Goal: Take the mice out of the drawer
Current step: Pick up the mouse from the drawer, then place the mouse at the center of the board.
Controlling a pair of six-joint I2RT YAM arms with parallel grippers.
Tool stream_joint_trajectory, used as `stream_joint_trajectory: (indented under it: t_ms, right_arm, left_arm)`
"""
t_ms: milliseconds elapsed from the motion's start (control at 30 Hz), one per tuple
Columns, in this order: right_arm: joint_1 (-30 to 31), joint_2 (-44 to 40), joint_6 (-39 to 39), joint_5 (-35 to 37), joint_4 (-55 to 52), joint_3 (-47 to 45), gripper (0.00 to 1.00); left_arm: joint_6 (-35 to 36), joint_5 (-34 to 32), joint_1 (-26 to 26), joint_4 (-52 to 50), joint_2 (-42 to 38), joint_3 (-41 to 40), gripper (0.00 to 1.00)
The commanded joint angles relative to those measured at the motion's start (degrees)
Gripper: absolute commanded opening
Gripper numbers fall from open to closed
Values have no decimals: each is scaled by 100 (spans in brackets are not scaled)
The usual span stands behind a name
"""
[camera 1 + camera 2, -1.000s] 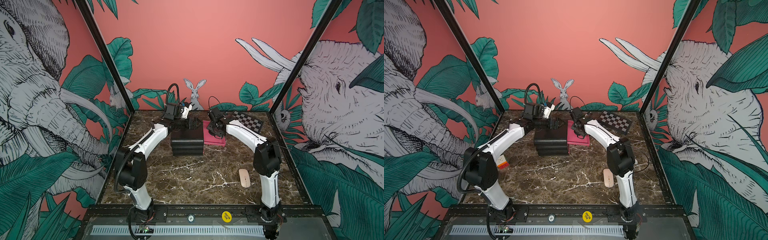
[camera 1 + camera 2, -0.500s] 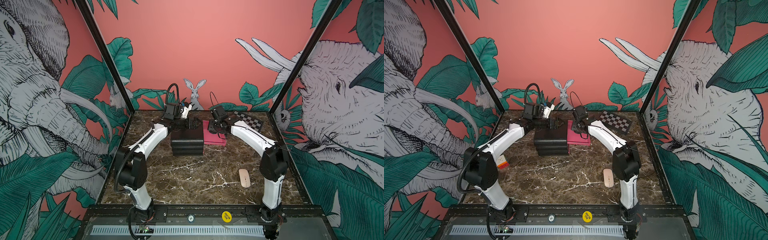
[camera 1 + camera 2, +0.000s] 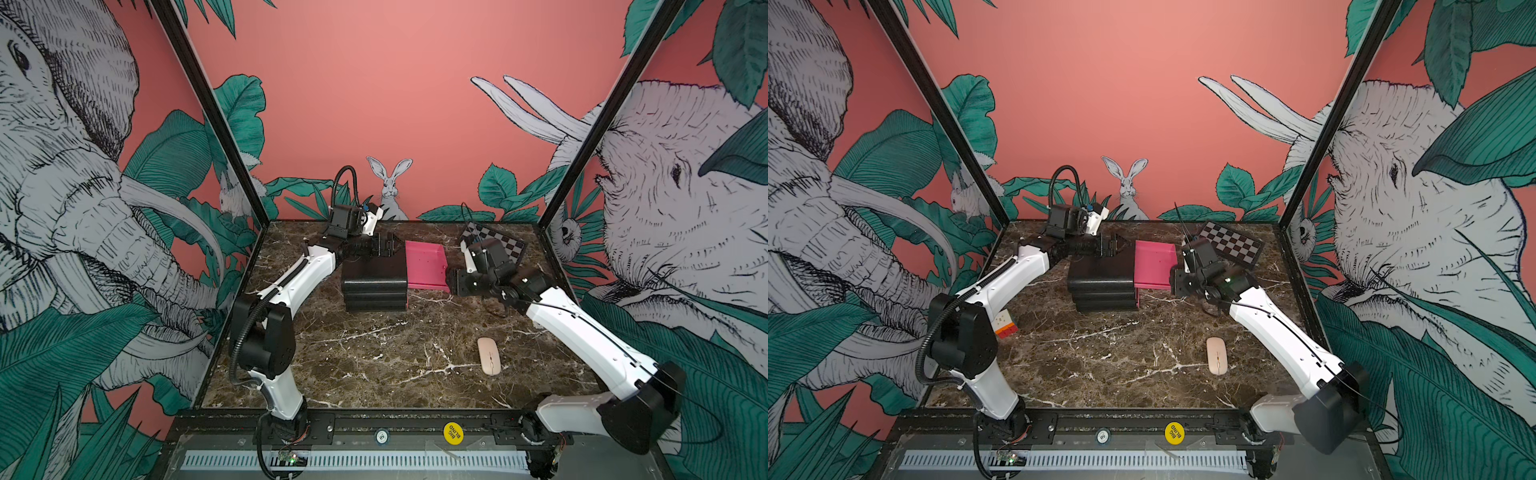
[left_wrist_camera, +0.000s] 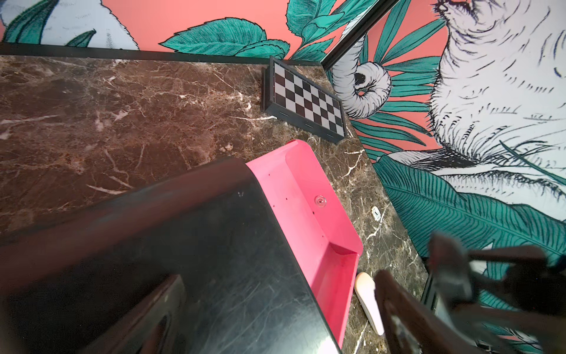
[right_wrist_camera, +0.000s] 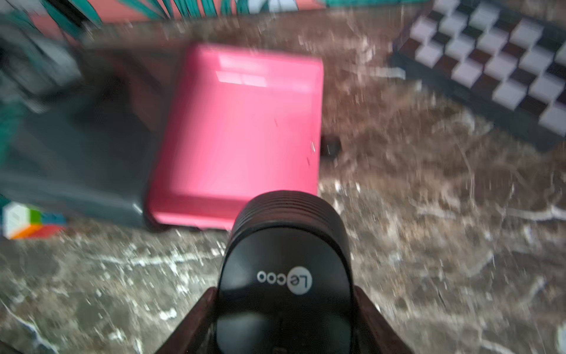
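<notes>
1. The black three-tier plastic drawer cabinet (image 3: 374, 286) stands on the brown marble tabletop (image 3: 374, 353). All places below are given from this cabinet.
2. A bright pink plastic drawer (image 3: 424, 266) juts out of the cabinet's top level on the robot's right side.
3. The right gripper (image 5: 284, 294) sits to the right of the cabinet, just beside the outer front corner of the pulled-out drawer. Its jaws are clamped on the sides of a black oval plastic mouse (image 5: 288, 239) with a white logo. The mouse is lifted clear of the drawer and pokes forward past the fingers (image 5: 202, 309).
4. The right wrist view is blurred, so finer detail of the grip cannot be told.
5. The left gripper (image 3: 1116, 246) hangs over the rear edge of the cabinet's top. Its jaws are spread apart with nothing between them.
6. A slim pale pink-cream mouse (image 3: 488, 356) lies flat on the tabletop, in front of the cabinet and to its right, well apart from it.
7. A black-and-white folding chessboard (image 3: 1231, 247) lies behind the cabinet and to its right, near the back wall.
8. A multicoloured puzzle cube (image 3: 1005, 326) sits to the cabinet's front left, partly hidden by the left arm.
</notes>
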Motion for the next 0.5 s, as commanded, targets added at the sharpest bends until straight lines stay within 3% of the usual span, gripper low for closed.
stream_joint_trajectory:
  t_ms: [0, 200, 467]
  right_arm:
    - [91, -467, 132, -5, -218, -724, 54]
    - [307, -700, 588, -176, 248, -1976, 54]
    - [935, -256, 610, 153, 393, -2450, 54]
  left_arm:
    - [-53, -191, 49, -502, 118, 39, 99]
    - [-13, -310, 45, -648, 86, 70, 99]
    - [-79, -348, 45, -713, 57, 69, 99]
